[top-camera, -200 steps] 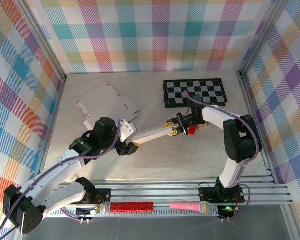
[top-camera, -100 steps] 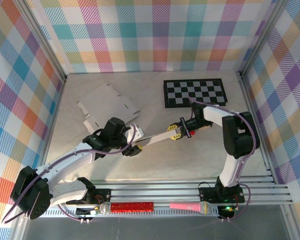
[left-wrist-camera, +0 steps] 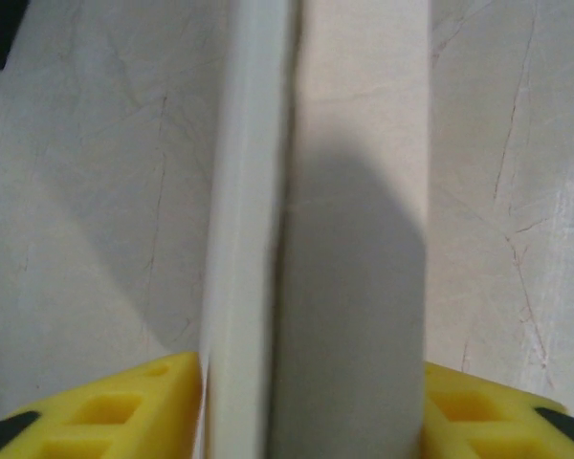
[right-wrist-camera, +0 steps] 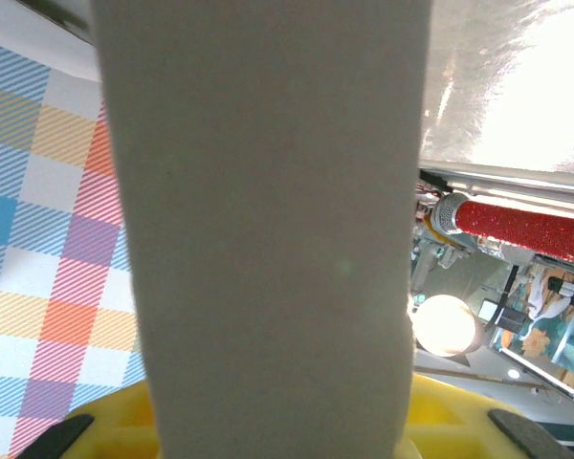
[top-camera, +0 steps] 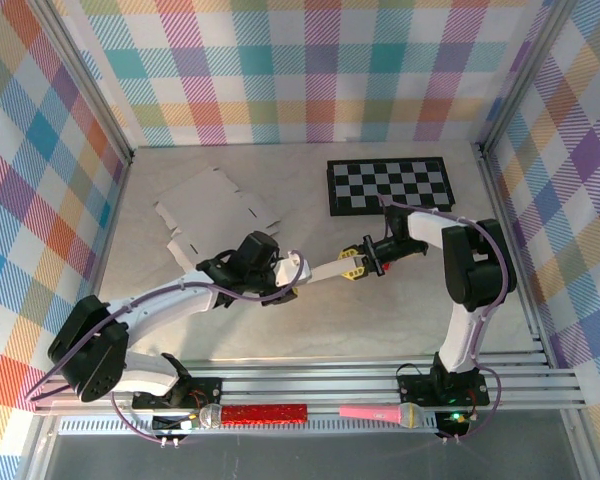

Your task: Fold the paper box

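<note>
The long paper box is pointing left to right over the middle of the table. The left gripper is pinching its left end; the right gripper is pinching its right end.

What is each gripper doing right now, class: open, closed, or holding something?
Left gripper: closed on the paper box.
Right gripper: closed on the same paper box, at its other end.
</note>
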`<state>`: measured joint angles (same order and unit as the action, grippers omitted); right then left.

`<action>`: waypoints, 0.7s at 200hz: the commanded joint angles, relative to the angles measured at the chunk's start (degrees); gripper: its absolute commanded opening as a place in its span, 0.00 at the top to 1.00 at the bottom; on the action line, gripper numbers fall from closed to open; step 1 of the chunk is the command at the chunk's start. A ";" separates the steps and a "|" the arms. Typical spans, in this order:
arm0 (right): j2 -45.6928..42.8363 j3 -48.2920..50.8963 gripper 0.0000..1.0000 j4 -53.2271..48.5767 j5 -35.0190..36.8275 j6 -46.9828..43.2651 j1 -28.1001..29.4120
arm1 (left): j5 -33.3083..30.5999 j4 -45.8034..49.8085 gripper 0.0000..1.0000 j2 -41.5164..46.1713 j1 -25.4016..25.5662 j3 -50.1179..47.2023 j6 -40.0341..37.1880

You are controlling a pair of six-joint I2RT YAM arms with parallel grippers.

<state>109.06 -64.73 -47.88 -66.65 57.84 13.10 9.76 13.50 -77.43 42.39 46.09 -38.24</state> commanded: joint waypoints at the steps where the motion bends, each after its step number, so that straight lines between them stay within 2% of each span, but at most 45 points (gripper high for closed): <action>1: 1.18 -0.83 0.63 -1.34 3.08 0.00 -1.12 | 0.20 0.37 0.61 -0.59 0.31 2.68 -0.61; 18: 0.76 -1.96 0.50 -1.63 4.13 -0.63 -1.72 | 1.17 4.51 0.69 -1.81 0.32 4.30 -0.61; 39: -1.14 -5.92 0.35 -4.93 8.99 -4.05 -2.35 | 1.57 6.54 0.70 -1.72 0.24 4.71 0.06; 60: -6.08 -8.56 0.28 -4.67 13.52 -5.46 -3.23 | 1.47 10.63 0.70 -1.24 0.04 5.78 0.23; 79: -11.18 -10.95 0.28 -5.99 19.05 -9.11 -3.84 | 0.77 14.41 0.69 -0.29 -0.11 6.23 0.75; 93: -14.66 -12.45 0.32 -6.71 23.88 -13.97 -3.79 | 0.91 16.15 0.69 1.04 -0.42 5.86 0.89; 120: -22.40 -10.20 0.42 -3.61 35.21 -30.36 -2.22 | 3.83 19.86 0.67 2.37 -2.37 5.76 0.14; 140: -26.00 -6.65 0.48 0.16 38.13 -42.86 0.75 | 6.06 22.18 0.67 1.73 -3.98 6.24 -1.41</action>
<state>85.84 -74.91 -50.17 -37.32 34.39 10.55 12.05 29.58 -76.36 40.62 51.55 -37.56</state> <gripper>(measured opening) 0.538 0.330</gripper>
